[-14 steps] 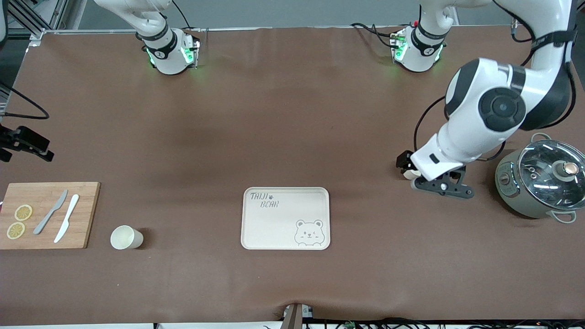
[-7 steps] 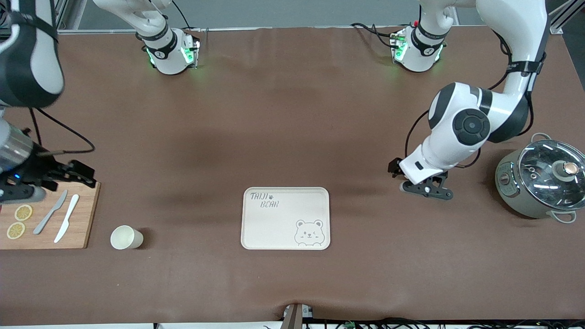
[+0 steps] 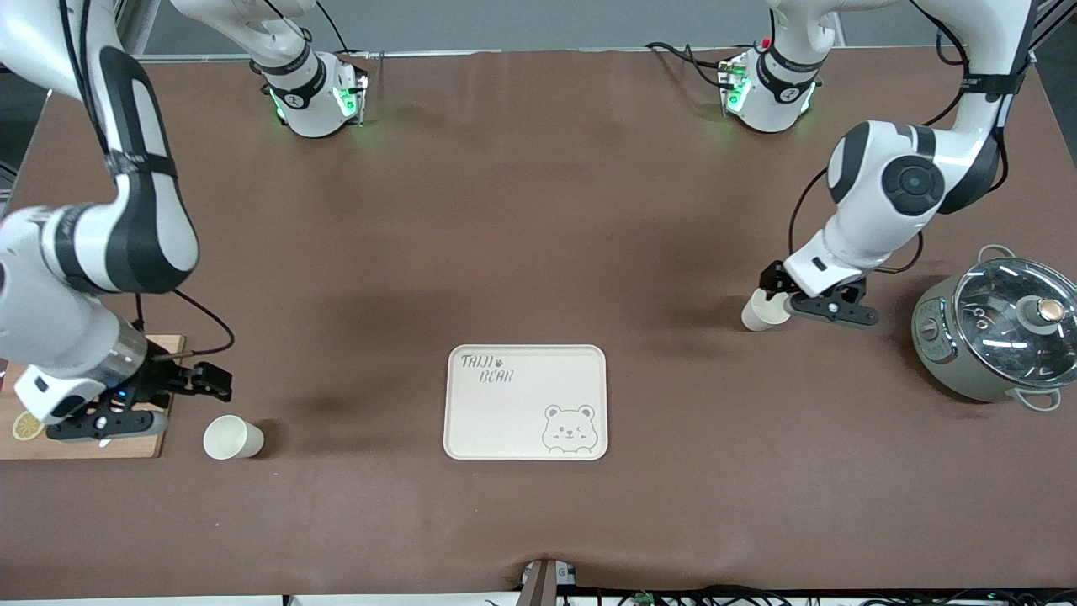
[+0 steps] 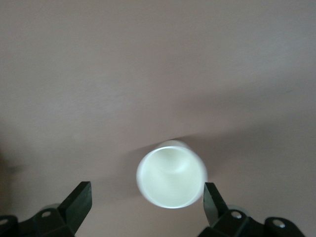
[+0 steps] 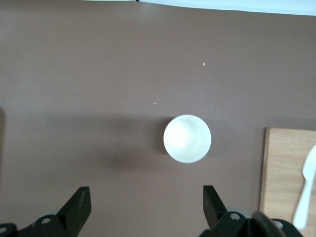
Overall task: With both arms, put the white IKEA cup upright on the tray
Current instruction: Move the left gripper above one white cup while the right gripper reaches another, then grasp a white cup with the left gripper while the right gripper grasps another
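A white cup [image 3: 231, 438] stands mouth up on the brown table beside the cutting board. My right gripper [image 3: 212, 385] hovers over the board's edge next to it, open and empty. In the right wrist view the cup [image 5: 187, 138] lies ahead of the open fingers [image 5: 79, 205]. A second white cup [image 3: 760, 314] sits toward the left arm's end of the table. My left gripper [image 3: 771, 289] is just above it, open. In the left wrist view this cup [image 4: 172, 174] shows its mouth between the spread fingers [image 4: 212, 197], near one of them. The cream bear tray [image 3: 526, 402] lies empty between the cups.
A wooden cutting board [image 3: 139, 443] with a lemon slice [image 3: 25, 426] lies under the right arm; the board [image 5: 289, 173] and a white knife [image 5: 306, 185] show in the right wrist view. A grey pot with a glass lid [image 3: 997, 332] stands at the left arm's end.
The right arm has swung in over the cutting board to beside the cup. The left gripper has shifted toward the pot, and the second cup now shows more fully.
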`<action>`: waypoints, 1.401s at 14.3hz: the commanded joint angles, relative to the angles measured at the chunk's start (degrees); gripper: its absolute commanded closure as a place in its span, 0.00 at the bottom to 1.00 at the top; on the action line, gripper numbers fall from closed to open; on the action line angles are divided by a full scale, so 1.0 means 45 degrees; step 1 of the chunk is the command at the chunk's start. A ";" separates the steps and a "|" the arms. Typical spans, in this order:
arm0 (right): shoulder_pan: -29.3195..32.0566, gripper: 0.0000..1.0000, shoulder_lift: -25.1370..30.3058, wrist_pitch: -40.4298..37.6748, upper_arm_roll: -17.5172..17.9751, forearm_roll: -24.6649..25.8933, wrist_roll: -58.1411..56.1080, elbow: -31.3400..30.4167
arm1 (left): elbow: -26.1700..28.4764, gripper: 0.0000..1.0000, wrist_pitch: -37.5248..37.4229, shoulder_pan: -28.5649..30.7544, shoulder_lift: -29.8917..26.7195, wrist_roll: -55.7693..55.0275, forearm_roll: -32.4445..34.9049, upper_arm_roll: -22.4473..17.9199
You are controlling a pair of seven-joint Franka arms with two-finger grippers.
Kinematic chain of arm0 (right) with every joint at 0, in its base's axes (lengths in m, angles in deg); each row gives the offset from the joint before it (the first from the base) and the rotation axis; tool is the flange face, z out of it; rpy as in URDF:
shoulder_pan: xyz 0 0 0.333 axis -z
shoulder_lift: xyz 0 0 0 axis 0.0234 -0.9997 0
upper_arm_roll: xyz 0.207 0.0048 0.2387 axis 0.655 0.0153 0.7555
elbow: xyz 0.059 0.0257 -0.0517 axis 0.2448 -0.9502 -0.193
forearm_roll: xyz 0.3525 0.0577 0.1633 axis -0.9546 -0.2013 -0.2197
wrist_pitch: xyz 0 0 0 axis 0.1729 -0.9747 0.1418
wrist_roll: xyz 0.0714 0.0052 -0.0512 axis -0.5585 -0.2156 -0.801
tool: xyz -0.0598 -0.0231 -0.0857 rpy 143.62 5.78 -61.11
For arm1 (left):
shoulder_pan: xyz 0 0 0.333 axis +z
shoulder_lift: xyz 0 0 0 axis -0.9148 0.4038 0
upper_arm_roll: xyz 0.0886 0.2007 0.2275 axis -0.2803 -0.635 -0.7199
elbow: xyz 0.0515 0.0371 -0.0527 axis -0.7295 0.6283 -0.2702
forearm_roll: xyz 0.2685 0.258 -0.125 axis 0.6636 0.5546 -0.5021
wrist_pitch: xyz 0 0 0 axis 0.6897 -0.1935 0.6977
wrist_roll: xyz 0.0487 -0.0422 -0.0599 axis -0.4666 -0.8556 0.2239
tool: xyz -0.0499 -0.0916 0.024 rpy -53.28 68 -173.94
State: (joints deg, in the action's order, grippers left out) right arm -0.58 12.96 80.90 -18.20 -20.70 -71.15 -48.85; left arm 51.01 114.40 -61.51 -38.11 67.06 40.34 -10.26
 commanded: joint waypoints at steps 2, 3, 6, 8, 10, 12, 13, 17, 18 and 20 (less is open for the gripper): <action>0.0034 0.00 -0.1320 0.1302 0.0024 -0.0026 0.0050 0.0243 | 0.1433 0.00 0.1978 0.0953 -0.0109 0.0846 0.0232 0.0120; 0.0074 0.00 -0.1652 0.1829 0.0024 -0.0026 0.0050 0.0243 | 0.1433 0.00 0.1999 0.0954 -0.0049 0.0866 0.0232 0.0120; 0.0055 0.00 -0.2532 0.3586 0.0024 -0.0027 0.0050 0.0204 | 0.1355 0.00 0.2096 0.0973 0.0165 0.0885 0.0232 0.0120; 0.0132 0.00 -0.2923 0.4060 0.0024 -0.0007 0.0030 0.0184 | 0.1336 0.00 0.2679 0.0973 0.0574 0.0885 0.0232 0.0120; 0.0133 0.00 -0.3216 0.4080 0.0024 -0.0007 0.0030 0.0184 | 0.1258 0.00 0.3343 0.0954 0.1140 0.0885 0.0251 0.0120; 0.0055 0.00 -0.3413 0.4042 0.0024 -0.0007 0.0030 0.0165 | 0.1257 0.00 0.3950 0.0954 0.1551 0.0885 0.0232 0.0120; 0.0055 0.00 -0.3471 0.4041 0.0024 0.0012 0.0030 0.0126 | 0.1257 0.00 0.4087 0.0954 0.1630 0.0885 0.0232 0.0120; 0.0094 0.02 -0.3706 0.4022 0.0004 0.0149 -0.0008 0.0048 | 0.1257 0.00 0.4438 0.0915 0.1884 0.0866 0.0232 0.0120; 0.0113 0.16 -0.3706 0.3983 0.0004 0.0169 -0.0105 0.0067 | 0.1219 0.00 0.4576 0.0915 0.2136 0.0905 0.0290 0.0120; 0.0113 0.44 -0.3706 0.3944 0.0004 0.0149 -0.0749 0.0067 | 0.0906 0.00 0.4616 0.0779 0.2586 0.0846 0.0290 0.0120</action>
State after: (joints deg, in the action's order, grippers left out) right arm -0.50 -3.64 99.06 -18.49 -20.60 -72.52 -48.95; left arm 56.58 133.95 -57.65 -28.91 71.18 40.34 -9.88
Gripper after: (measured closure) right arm 0.137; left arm 0.000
